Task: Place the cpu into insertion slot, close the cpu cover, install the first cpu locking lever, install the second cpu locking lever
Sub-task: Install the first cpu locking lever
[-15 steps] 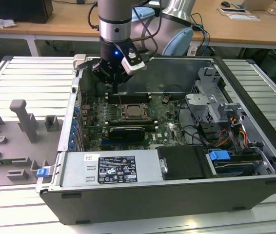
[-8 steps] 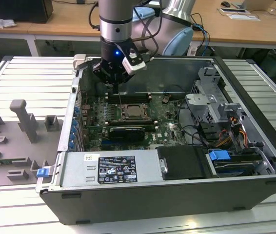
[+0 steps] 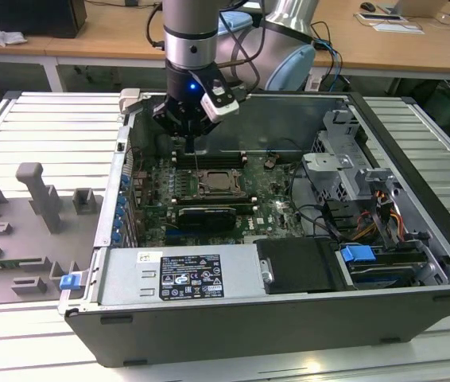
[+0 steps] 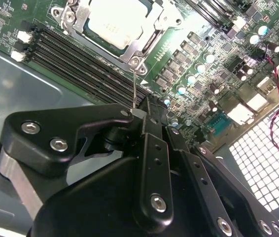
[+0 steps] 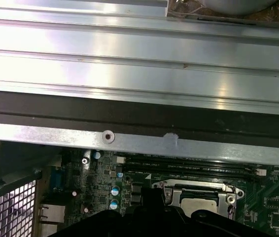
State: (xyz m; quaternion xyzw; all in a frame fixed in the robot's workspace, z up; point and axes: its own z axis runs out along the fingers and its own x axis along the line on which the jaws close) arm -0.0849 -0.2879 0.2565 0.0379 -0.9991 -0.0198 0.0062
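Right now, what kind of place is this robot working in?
Probably a robotics lab or test workshop: an opened desktop computer case sits on a ribbed metal table, grey fixture blocks stand beside it, and wooden desks run behind.

No print can be read (lettering on the power supply label (image 3: 189, 276) too small).

The cpu (image 4: 114, 20) is seen as a flat, pale silver-beige square, seated level in the insertion slot (image 3: 203, 188), which is found just left of the centre of the exterior view on the green board (image 3: 269, 203). The cpu cover (image 4: 149, 42), a thin silvery frame, is laid flat around the chip, whose face is shown through its window. One locking lever (image 4: 135, 89), a thin wire rod, is raised upright beside the cover's corner.
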